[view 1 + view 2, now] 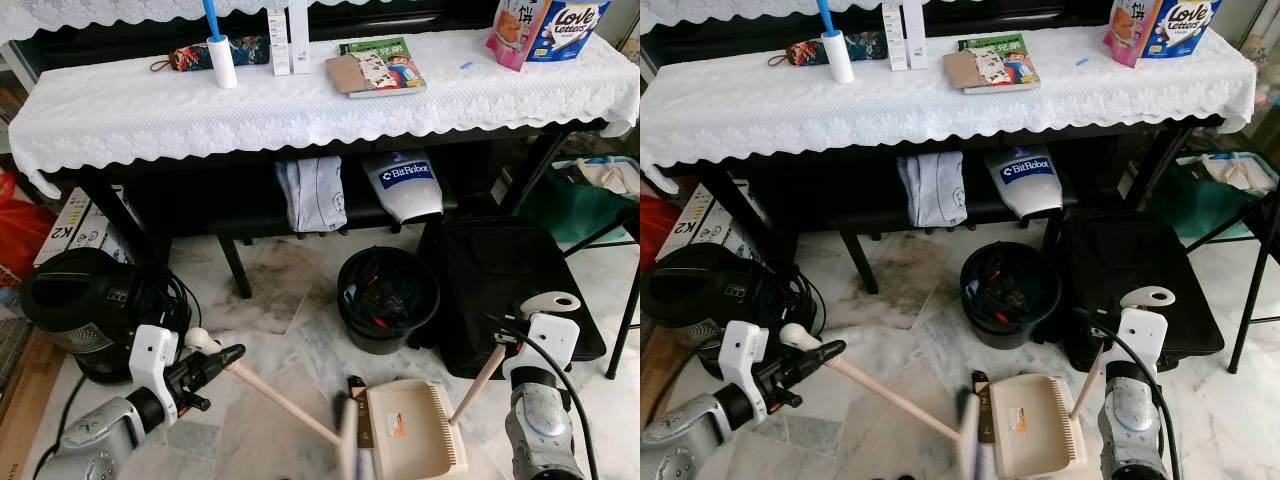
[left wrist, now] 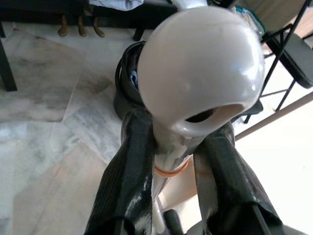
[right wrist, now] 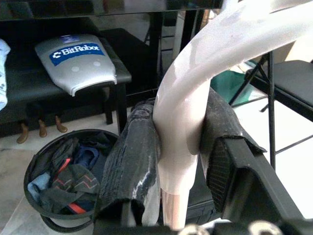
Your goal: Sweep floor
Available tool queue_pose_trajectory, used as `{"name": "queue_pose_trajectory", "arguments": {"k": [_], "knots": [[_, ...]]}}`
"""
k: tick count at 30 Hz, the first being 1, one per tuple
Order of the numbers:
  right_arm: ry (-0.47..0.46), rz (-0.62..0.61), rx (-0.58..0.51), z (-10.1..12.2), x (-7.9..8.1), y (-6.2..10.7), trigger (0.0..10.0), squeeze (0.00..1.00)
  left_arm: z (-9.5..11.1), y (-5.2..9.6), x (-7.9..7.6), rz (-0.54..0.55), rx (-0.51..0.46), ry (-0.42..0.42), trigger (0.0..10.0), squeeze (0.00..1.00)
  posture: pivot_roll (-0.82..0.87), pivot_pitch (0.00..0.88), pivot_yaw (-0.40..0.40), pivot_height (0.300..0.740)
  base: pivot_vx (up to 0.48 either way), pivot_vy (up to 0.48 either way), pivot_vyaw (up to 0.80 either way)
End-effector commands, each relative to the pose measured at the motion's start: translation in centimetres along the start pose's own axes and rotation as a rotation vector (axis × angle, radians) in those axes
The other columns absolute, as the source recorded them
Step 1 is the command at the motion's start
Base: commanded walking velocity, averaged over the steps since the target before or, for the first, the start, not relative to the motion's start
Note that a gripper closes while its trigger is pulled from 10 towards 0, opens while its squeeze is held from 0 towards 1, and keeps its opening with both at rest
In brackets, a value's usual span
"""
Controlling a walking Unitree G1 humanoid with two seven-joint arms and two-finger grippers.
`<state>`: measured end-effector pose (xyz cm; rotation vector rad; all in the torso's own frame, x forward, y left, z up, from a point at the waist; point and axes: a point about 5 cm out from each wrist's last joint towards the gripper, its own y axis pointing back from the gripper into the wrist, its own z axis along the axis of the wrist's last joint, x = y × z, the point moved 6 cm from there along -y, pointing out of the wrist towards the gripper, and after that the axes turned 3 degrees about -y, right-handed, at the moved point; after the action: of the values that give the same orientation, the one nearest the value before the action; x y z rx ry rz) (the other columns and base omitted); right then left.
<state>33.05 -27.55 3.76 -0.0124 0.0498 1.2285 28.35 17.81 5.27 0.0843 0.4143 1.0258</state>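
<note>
The left gripper (image 1: 222, 357) clenched the broom handle (image 1: 285, 404) near its rounded end, its blurred brush head (image 1: 347, 440) beside the cream dustpan (image 1: 413, 427) on the marble floor (image 1: 280, 310). The right gripper (image 1: 510, 343) grasped the dustpan handle (image 1: 478, 383). Beyond stood a black bin (image 1: 388, 298) and lace-covered table (image 1: 300, 100).

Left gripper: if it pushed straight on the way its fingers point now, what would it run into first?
Probably the black bucket. The left gripper, shut on the broom handle, points right and slightly forward across the marble floor, and the bucket sits roughly on that line, though depth is uncertain.
</note>
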Motion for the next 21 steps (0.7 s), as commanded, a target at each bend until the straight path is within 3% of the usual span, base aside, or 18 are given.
{"name": "queue_pose_trajectory", "arguments": {"k": [1,9,10,15,18,21], "knots": [[-0.002,-0.004,0.032,-0.8,-0.1,0.4,10.0,0.0,0.3,-0.1,-0.5,-0.018,-0.013,0.038,10.0,0.0,-0.11,0.129,0.072,0.74,0.0,0.0,0.0],[-0.007,-0.006,0.041,-1.0,0.0,0.4,10.0,0.0,1.3,-0.8,-1.6,-0.032,-0.074,0.156,10.0,0.0,-0.11,0.129,0.071,0.74,0.0,0.0,0.0],[-0.009,-0.007,0.043,-1.1,0.0,0.4,10.0,0.0,1.9,-0.9,-1.9,-0.047,-0.095,0.209,10.0,0.0,-0.11,0.128,0.072,0.74,0.0,0.0,0.0],[-0.013,-0.008,0.049,-1.2,0.1,0.5,10.0,0.0,3.0,-1.0,-2.2,-0.088,-0.13,0.29,10.0,0.0,-0.1,0.126,0.075,0.74,0.0,0.0,0.0],[-0.016,-0.008,0.051,-1.3,0.1,0.5,10.0,0.0,3.5,-1.0,-1.9,-0.081,-0.151,0.319,10.0,0.0,-0.1,0.124,0.075,0.74,0.0,0.0,0.0],[-0.017,-0.006,0.052,-1.3,0.2,0.5,10.0,0.0,3.8,-0.9,-2.0,-0.089,-0.143,0.297,10.0,0.0,-0.1,0.12,0.076,0.74,0.0,0.0,0.0]]}}
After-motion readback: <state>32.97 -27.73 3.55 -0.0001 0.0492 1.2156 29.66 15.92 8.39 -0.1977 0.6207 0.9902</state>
